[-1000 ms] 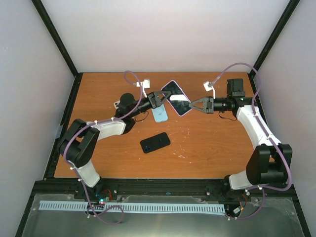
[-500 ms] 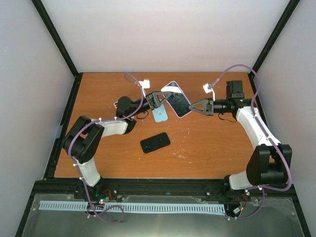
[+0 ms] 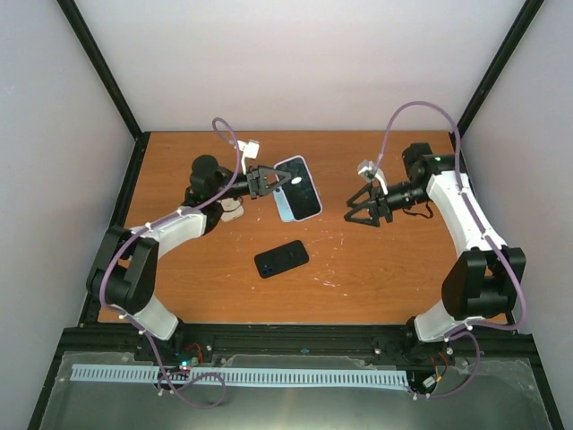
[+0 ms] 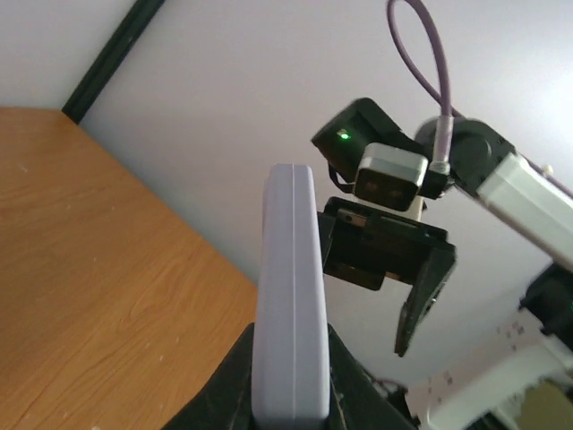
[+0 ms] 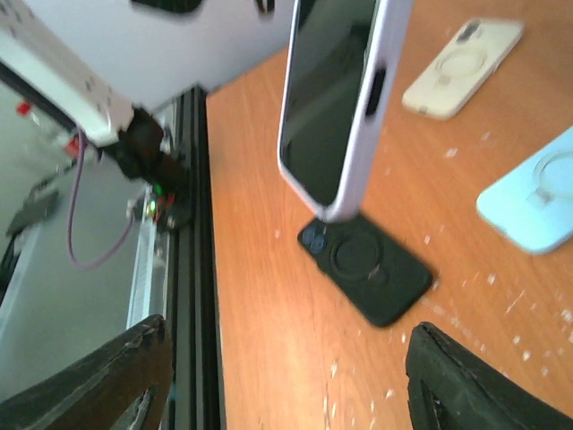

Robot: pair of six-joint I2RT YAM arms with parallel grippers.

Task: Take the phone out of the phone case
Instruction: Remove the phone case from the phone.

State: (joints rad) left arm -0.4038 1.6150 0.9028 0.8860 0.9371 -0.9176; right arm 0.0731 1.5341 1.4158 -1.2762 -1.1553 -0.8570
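Note:
The phone, dark screen showing, sits inside a lavender phone case and hangs upright above the table. My left gripper is shut on its upper part. In the left wrist view the case's edge stands between the two fingers, with my left gripper closed on both faces. From above, the held case is left of centre at the back. My right gripper is open and empty, well to the right of the phone. In its own view my right gripper has wide-spread fingers.
A black case lies on the wooden table below the held phone. A beige case and a light-blue case lie further back. The black frame rail runs along the table edge.
My right gripper has opened, let go of the phone and moved a little toward the front. My left gripper has shut on the phone, carried it leftward and turned it.

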